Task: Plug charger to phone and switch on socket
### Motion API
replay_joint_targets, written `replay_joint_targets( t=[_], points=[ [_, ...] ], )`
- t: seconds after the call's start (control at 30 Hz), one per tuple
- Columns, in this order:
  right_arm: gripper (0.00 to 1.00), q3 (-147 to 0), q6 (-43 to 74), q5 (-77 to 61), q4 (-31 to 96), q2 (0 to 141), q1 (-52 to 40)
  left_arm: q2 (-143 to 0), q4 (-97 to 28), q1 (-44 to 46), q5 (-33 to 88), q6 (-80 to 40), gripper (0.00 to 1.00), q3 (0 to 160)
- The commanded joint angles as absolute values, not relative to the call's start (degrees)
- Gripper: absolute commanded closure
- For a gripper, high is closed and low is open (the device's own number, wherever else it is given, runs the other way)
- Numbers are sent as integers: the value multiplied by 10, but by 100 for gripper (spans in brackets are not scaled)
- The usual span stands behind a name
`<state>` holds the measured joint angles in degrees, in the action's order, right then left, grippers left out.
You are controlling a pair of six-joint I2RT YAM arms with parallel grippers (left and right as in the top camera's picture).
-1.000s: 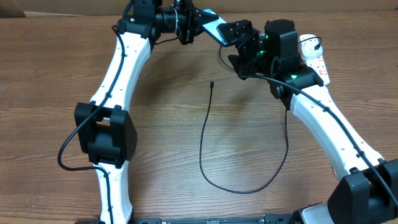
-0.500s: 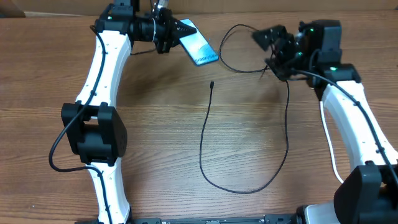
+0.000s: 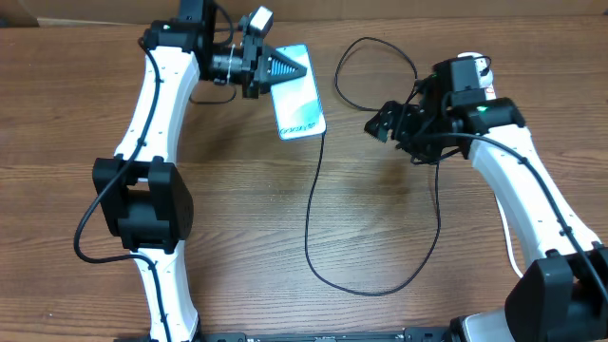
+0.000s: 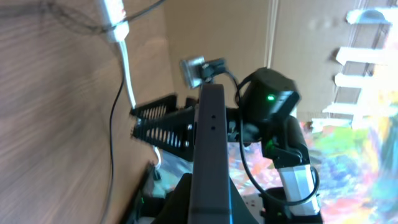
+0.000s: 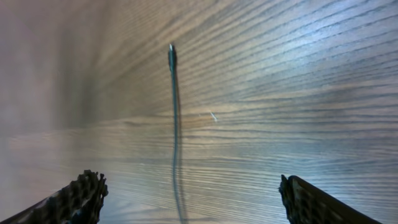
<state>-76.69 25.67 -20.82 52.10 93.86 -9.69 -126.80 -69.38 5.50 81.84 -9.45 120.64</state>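
A: Left tool (image 3: 296, 65)?
B: Gripped the phone (image 3: 298, 104) by one end, far side of counter (image 3: 228, 237).
A: Right tool (image 5: 189, 183)?
B: Stood wide open, empty; charger tip (image 5: 171, 51) lay on counter ahead.

The left gripper (image 3: 282, 65) now sits farther left, and the phone (image 3: 297, 95) it holds no longer lies on a slant; it points down the table, its lower corner just beside the cable tip (image 3: 324, 129). The right gripper (image 3: 380, 122) is away from the phone, lower, facing the cable tip, fingers spread.
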Motion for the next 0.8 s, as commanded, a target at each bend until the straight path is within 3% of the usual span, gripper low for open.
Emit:
replay_joint_targets(
  t=[0.0, 0.1, 0.3, 0.57, 0.77],
  points=[
    [11, -769, 238, -135, 522, 939, -133, -1263, -806, 28, 715, 18, 96, 1215],
    [11, -769, 245, -119, 520, 940, -153, -1263, -879, 20, 616, 82, 96, 1215],
    [18, -771, 257, -112, 515, 950, -168, -1262, -969, 18, 598, 276, 96, 1216],
    [23, -895, 250, -55, 609, 1027, -210, -1262, -968, 12, 624, 306, 96, 1216],
    [33, -988, 246, -43, 657, 1100, -230, -1262, -968, -18, 760, 281, 96, 1216]
  ],
)
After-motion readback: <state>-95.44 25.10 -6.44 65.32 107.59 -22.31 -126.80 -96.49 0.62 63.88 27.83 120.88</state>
